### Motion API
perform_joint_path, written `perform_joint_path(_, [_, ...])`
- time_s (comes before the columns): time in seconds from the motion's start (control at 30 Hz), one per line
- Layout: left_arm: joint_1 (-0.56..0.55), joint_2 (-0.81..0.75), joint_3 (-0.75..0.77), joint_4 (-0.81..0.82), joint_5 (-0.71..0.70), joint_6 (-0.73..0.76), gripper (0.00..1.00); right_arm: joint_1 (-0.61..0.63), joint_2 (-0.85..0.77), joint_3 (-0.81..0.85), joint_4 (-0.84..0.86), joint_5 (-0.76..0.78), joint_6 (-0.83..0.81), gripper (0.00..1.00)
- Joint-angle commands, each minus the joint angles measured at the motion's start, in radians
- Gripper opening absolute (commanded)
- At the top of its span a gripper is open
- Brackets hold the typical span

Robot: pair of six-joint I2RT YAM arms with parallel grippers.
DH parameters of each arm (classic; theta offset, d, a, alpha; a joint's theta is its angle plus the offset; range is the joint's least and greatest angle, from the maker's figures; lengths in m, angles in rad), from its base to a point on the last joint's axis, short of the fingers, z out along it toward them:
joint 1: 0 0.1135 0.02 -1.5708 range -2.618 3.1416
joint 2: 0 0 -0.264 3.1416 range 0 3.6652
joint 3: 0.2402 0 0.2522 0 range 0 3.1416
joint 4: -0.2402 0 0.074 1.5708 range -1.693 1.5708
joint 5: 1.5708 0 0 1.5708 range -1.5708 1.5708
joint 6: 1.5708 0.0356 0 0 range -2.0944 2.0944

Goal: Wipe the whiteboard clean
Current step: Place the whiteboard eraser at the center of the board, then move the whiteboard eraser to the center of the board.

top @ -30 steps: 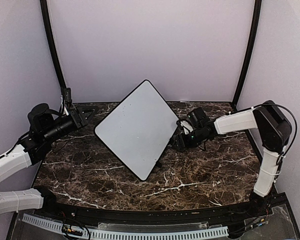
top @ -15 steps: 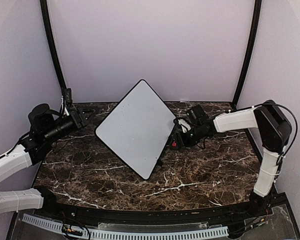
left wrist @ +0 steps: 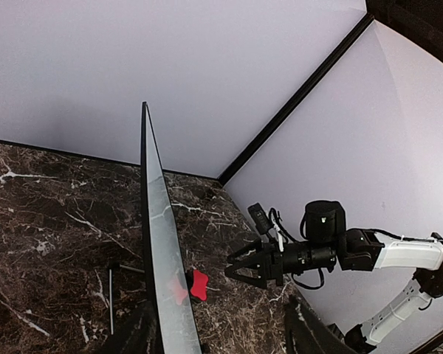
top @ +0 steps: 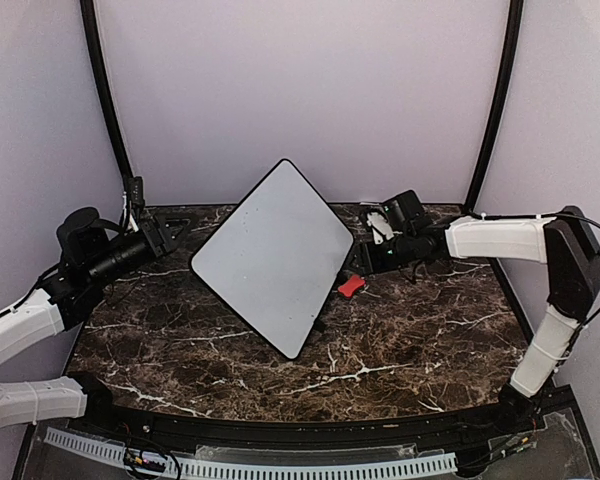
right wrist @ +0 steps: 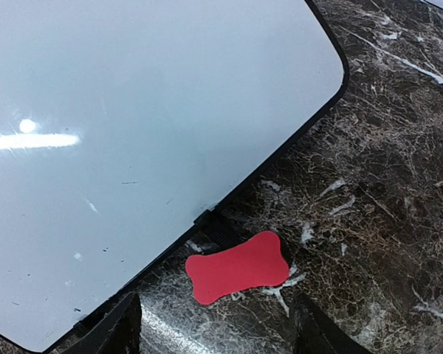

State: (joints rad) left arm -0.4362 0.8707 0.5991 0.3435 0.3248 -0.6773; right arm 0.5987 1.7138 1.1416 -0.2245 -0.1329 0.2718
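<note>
Two arms are anchored at the near edge of the marble counter [top: 380, 350], one on each side. At mid-counter the whiteboard [top: 275, 255] is seen propped up at a tilt and turned like a diamond, one corner pointing toward the near edge and the opposite corner raised toward the far edge. Its white face is marked only by a few faint specks. A red eraser [right wrist: 238, 267] is lying flat on the marble just beside the board's right-hand edge, released. Just beyond it the right gripper [left wrist: 231, 267] is held low, jaws spread wide and empty. Toward the far left corner the left gripper [top: 176, 228] is aimed at the board's edge, jaws likewise wide, nothing gripped.
</note>
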Motion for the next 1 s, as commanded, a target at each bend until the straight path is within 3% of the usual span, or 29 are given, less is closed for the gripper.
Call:
perform_joint_path(0.0, [-0.002, -0.008, -0.022, 0.04, 0.013, -0.001, 0.58, 0.061, 0.054, 0.013, -0.007, 0.14, -0.003, 0.65])
perform_joint_path(0.43, [-0.003, -0.007, -0.028, 0.04, 0.015, -0.003, 0.58, 0.082, 0.164, 0.057, -0.02, 0.246, -0.172, 0.82])
perform_joint_path(0.97, [-0.003, 0.002, -0.028, 0.045, 0.019, -0.004, 0.58, 0.052, 0.261, 0.151, -0.079, 0.113, -0.328, 0.84])
